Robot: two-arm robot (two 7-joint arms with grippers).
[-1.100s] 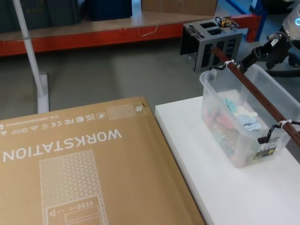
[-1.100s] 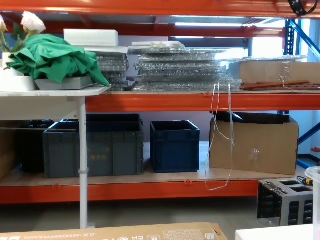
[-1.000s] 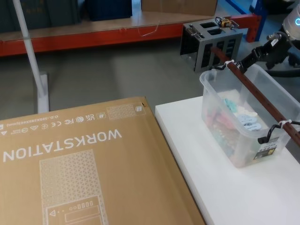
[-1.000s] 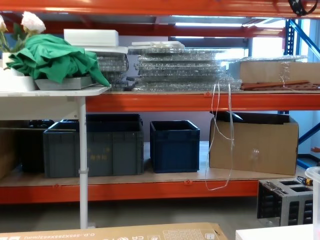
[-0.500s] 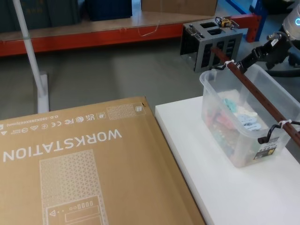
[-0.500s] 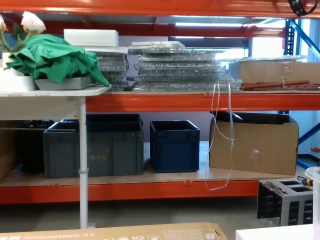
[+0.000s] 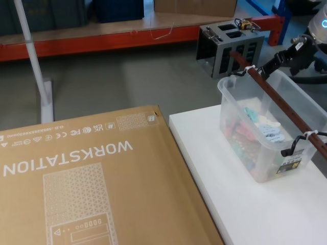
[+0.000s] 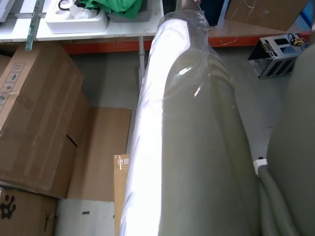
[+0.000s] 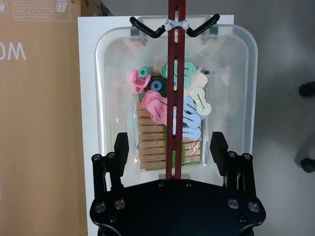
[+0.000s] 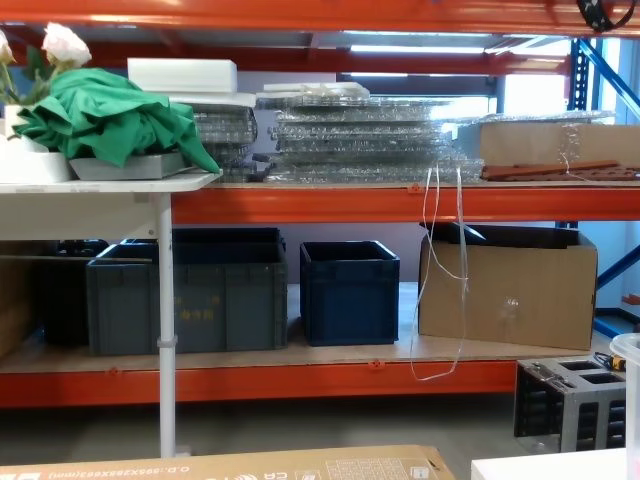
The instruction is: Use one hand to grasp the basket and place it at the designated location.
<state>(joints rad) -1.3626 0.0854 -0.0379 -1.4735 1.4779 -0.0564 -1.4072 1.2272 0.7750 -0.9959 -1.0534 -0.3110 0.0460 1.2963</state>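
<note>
Looking at where everything sat, I'd say the job had barely kicked off: nothing was lifted or carried, and I couldn't make out any marked drop spot. The biggest thing around was the flat cardboard box (image 7: pixel 87 178) printed WORKSTATION, lying just beside the white bench (image 7: pixel 230 204) on the robot's left.

The basket (image 7: pixel 223 91) stood upright on that bench, toward its far right part, and as far as I could tell its base was flat on the surface. Its reddish-brown rod handle (image 7: pixel 278 102) ran lengthwise over the top. At the near end it was tied to black hooks (image 9: pixel 147 30) with a white zip tie (image 9: pixel 176 24).

The right claw (image 9: pixel 170 142) hovered at the far end of the rod, spread wide. It had one of its fingers (image 9: pixel 121 147) on each side of the rod and neither was touching, so the grasp was lined up but not made. My guess at what was left: close on the rod, lift, carry, set down. The left arm looked parked, well away from the bench.

Inside the tub there was a stack of plain wooden pegs (image 9: pixel 150 140) down low. Pink pegs (image 9: pixel 156 109), pale blue pegs (image 9: pixel 191 110) and a few green pegs (image 9: pixel 143 73) were heaped on top. There was no lid on it.
</note>
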